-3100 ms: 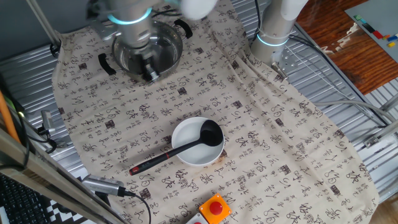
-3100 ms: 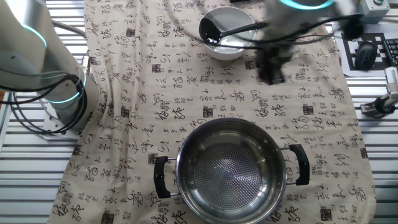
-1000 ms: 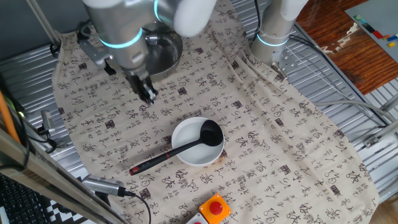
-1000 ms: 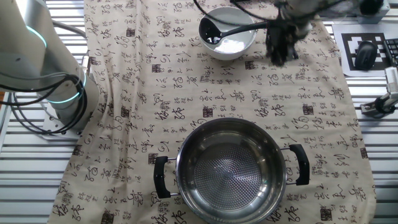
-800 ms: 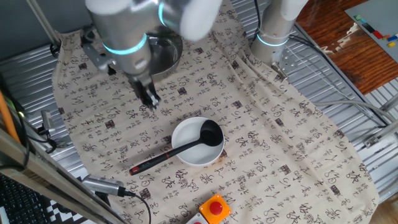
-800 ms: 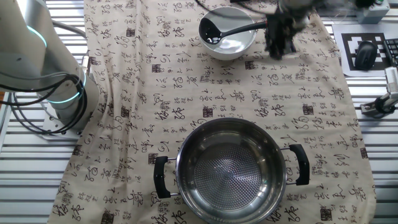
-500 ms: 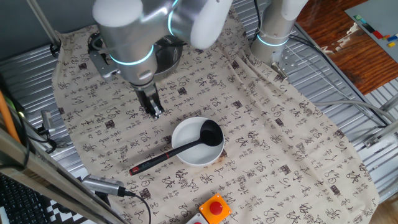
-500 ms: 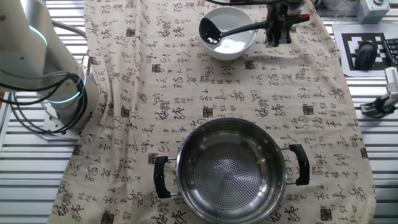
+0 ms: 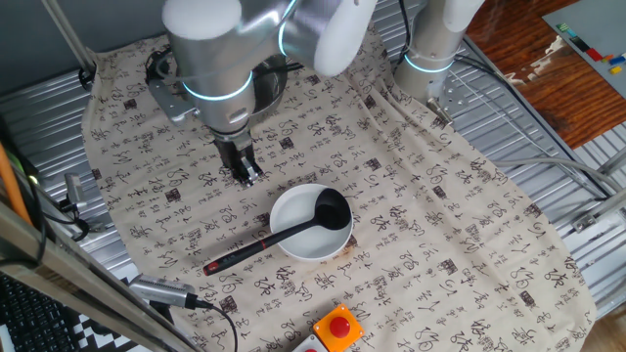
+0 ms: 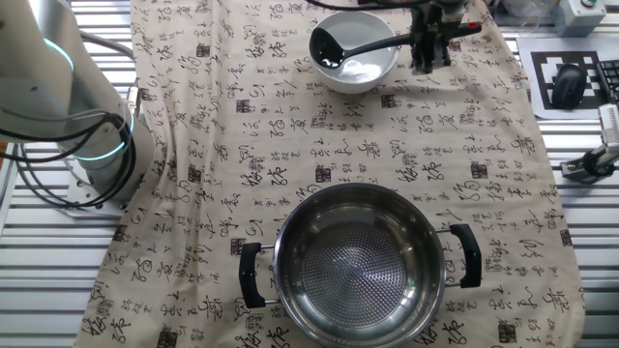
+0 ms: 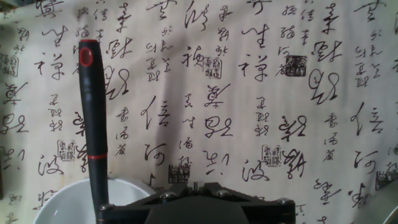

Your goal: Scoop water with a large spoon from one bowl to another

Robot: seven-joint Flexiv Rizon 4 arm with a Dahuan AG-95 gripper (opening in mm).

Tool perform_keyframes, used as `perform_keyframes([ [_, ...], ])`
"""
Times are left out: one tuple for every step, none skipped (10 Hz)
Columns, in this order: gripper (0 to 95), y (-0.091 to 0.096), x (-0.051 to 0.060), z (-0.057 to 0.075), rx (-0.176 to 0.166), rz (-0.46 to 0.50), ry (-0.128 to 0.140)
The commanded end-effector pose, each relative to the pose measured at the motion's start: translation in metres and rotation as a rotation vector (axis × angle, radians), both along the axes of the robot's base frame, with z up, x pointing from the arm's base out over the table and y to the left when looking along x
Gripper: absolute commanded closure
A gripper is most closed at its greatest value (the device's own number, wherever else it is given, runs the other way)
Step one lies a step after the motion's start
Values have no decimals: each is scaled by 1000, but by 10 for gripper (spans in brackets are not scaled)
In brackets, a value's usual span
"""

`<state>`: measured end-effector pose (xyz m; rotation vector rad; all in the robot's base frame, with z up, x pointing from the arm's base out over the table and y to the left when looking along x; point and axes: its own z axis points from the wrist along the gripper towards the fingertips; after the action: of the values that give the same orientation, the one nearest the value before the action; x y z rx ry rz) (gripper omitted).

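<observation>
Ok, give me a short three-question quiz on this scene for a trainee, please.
1. True or false: the black long-handled ladle has its cup inside the plain round white bowl.
2. The fingers are: A gripping the ladle's handle; B above the printed cloth beside the white bowl, holding nothing; C dipped in the white bowl.
3. Fill in: the ladle's handle tip is coloured ___.
Key: 1 true; 2 B; 3 red.

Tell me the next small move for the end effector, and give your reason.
Probably shift sideways until it is over the ladle's handle, then descend. The end effector hangs above the cloth beside the white bowl, holding nothing. The ladle rests untouched, cup in the bowl and handle out over the rim; in the hand view the handle lies left of centre.
</observation>
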<state>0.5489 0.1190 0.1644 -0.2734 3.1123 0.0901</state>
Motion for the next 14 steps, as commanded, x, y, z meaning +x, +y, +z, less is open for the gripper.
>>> perform_keyframes([
  [380,26,8,-1,28,-11,17],
  [380,34,10,-2,27,-16,18],
  [380,51,12,-3,25,-29,23],
  [380,66,11,-3,20,-50,25],
  [760,80,8,-3,15,-76,24],
  [760,87,4,-4,-1,-120,22],
  [950,87,1,-4,-24,-94,16],
  [950,84,-1,-3,-49,17,-8],
  [950,83,-2,-1,-51,25,-7],
  [950,82,-2,-1,-59,14,-7],
  [950,82,-2,-1,-59,15,-6],
  [950,82,-2,-1,-59,25,6],
  [950,82,-2,-1,-54,66,20],
  [760,82,-2,-1,-47,81,15],
])
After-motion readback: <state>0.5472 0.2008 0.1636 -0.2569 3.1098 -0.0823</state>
